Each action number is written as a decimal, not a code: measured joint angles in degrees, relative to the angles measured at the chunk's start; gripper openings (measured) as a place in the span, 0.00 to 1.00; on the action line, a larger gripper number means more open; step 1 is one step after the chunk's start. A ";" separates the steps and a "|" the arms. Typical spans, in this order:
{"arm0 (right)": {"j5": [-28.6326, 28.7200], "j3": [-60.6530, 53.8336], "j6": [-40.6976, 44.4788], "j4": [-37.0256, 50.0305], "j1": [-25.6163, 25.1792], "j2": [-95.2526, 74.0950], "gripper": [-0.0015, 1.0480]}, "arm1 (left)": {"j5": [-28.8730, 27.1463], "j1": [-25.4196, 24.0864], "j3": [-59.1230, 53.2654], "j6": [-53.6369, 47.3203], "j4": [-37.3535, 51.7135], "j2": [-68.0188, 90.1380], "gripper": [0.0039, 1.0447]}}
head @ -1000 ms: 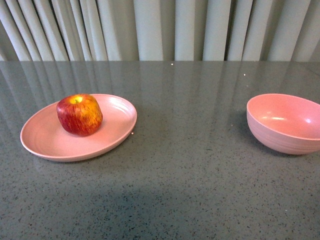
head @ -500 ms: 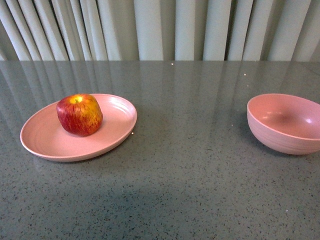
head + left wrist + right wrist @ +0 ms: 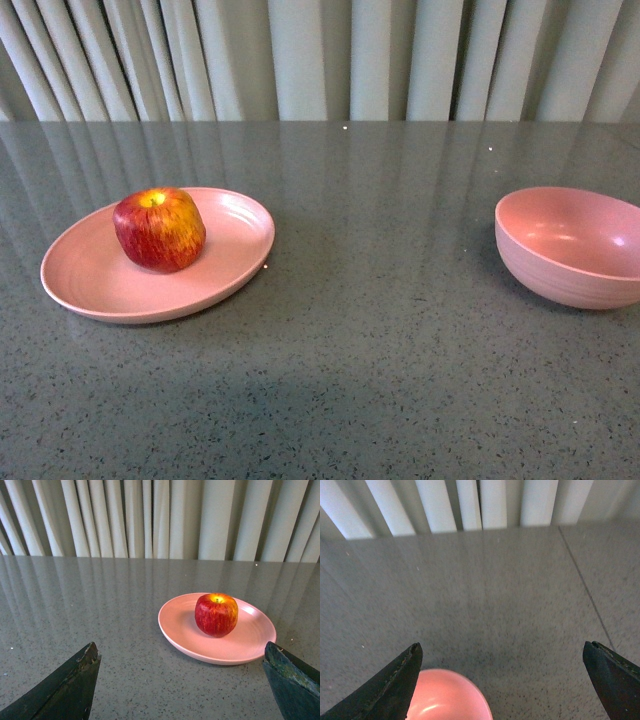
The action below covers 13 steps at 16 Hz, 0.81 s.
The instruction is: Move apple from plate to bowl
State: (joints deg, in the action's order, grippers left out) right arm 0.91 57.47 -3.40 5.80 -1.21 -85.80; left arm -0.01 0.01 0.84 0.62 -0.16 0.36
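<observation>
The apple [image 3: 159,230] is seen resting stem dimple up near the middle of the plate [image 3: 90,285], and it is touched by nothing. It is judged to be firm and fairly weighty for its size, with a smooth, glossy skin that may slip under hard fingers. Its round form means it could roll if it is nudged off centre. Bruising is to be expected if it is squeezed hard or dropped from height. The best hold is thought to be across its widest girth, on two opposite sides below the dimple, so that it is cradled rather than pinched near the top. The plate is set at the left of the grey speckled counter [image 3: 380,350], and the bowl [image 3: 560,282] is placed well apart from it at the right, where it is partly cut by the picture's edge. Nothing is seen inside the part of the bowl that shows. In the left wrist view the left pincer [image 3: 180,646] is shown with its fingers spread wide and nothing between them, and the apple and plate lie ahead of it, not yet reached. The right pincer [image 3: 501,645] is likewise spread wide and empty, and part of the bowl is seen close by it. Pale curtains [image 3: 320,60] are hung behind the counter.
</observation>
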 joint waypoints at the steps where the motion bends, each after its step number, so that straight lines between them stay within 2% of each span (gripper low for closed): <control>1: 0.00 0.55 0.02 -0.46 0.00 -0.72 0.94 | 0.00 0.00 0.00 0.00 0.00 0.00 0.94; 7: -1.07 5.35 -0.55 -8.61 -0.13 -17.44 0.94 | 0.00 0.00 0.00 0.00 -0.02 0.00 0.94; 8: 0.96 5.33 -3.04 -10.45 -0.83 -18.80 0.94 | 0.00 0.00 0.00 0.00 -0.02 0.00 0.94; 9: 3.04 5.20 -4.31 -11.87 -1.60 -18.78 0.79 | 0.02 0.00 0.00 0.00 -0.02 0.00 0.94; 13: 5.14 5.14 -4.61 -12.66 -1.84 -18.73 0.36 | 0.00 0.00 0.00 0.00 -0.02 0.00 0.94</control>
State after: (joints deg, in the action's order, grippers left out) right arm 6.04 62.61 -8.01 -6.85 -3.05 -104.53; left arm -0.01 0.01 0.84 0.62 -0.19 0.36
